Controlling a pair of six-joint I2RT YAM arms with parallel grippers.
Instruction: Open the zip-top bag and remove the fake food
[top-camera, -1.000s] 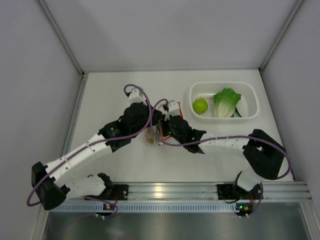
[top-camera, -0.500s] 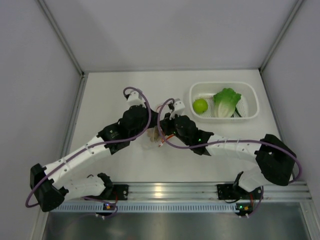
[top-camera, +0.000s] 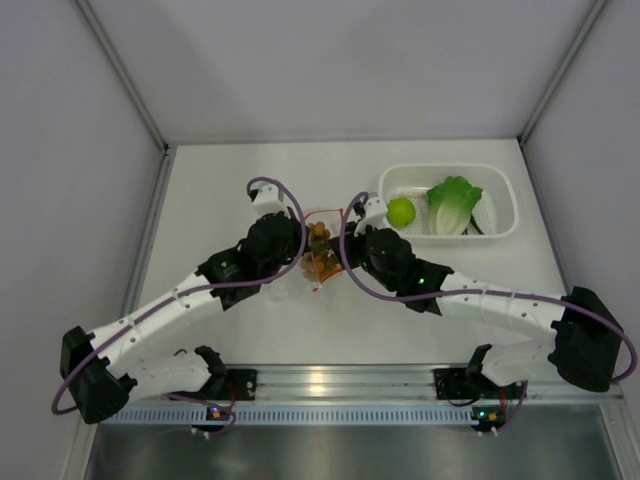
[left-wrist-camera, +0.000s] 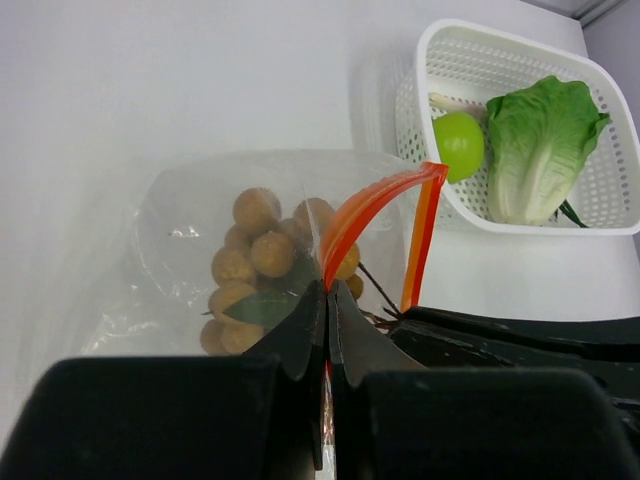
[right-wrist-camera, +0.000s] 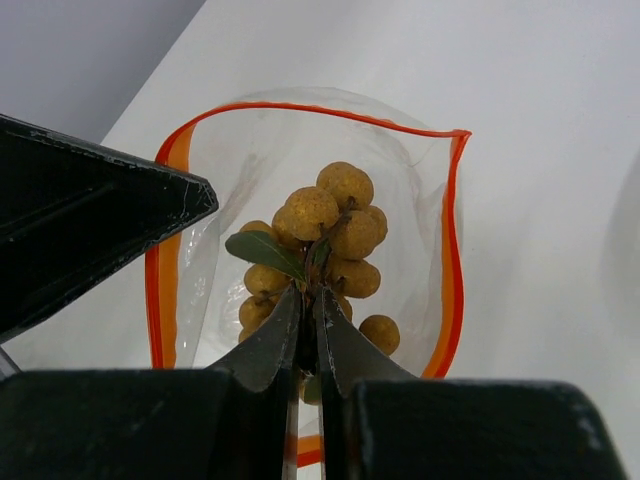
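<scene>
**Both jaws clenched, one item left to lift**

The right gripper (right-wrist-camera: 308, 295) is pinched on what looks like the stem of the cluster (right-wrist-camera: 335, 225), just by its leaf, inside the mouth of the bag (right-wrist-camera: 420, 250). The left gripper (left-wrist-camera: 325, 290) is clamped on the zip strip (left-wrist-camera: 370, 205), holding that mouth open, left of the basket (left-wrist-camera: 440, 60). The film looks thin, crinkly and slippery, so the stiffer strip is the sound hold. The cluster seems light and hard, best taken by its stem. Lime (left-wrist-camera: 458, 143) and lettuce (left-wrist-camera: 540, 140) lie in the basket. No writing shows.
</scene>
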